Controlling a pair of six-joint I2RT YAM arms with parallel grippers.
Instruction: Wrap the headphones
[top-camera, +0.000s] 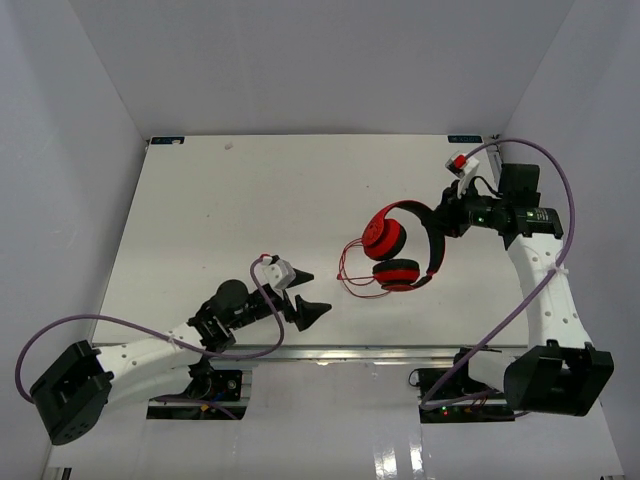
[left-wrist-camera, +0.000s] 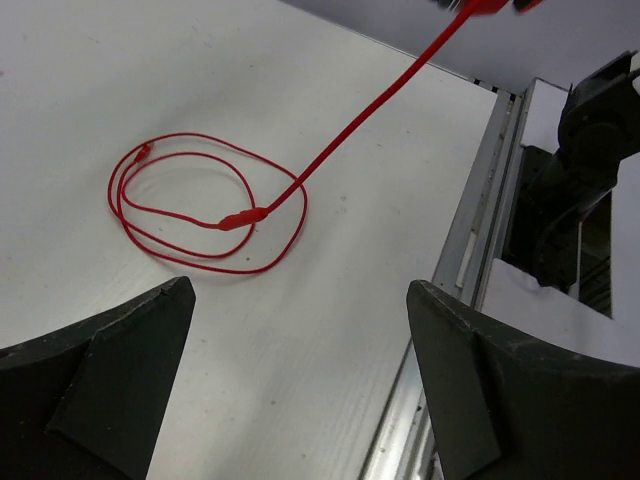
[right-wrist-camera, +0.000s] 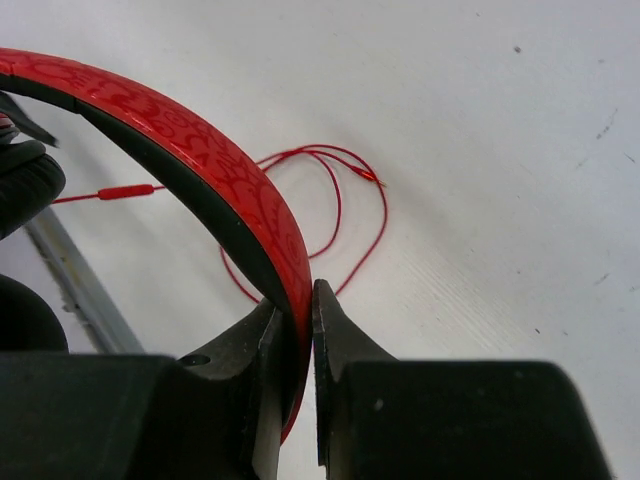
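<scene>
The red headphones (top-camera: 397, 249) with black ear pads hang right of the table's middle, held up by the headband. My right gripper (top-camera: 443, 217) is shut on the headband (right-wrist-camera: 215, 175). The thin red cable (top-camera: 352, 268) runs down from the headphones and lies in loose loops on the table; it shows in the left wrist view (left-wrist-camera: 205, 200) and behind the headband in the right wrist view (right-wrist-camera: 345, 200). My left gripper (top-camera: 306, 295) is open and empty, low over the near edge, left of the cable loops.
The white table (top-camera: 210, 215) ends in a metal rail at its near edge (left-wrist-camera: 470, 260). Thick purple robot cables (top-camera: 560, 200) loop beside both arms. White walls stand on the left, back and right.
</scene>
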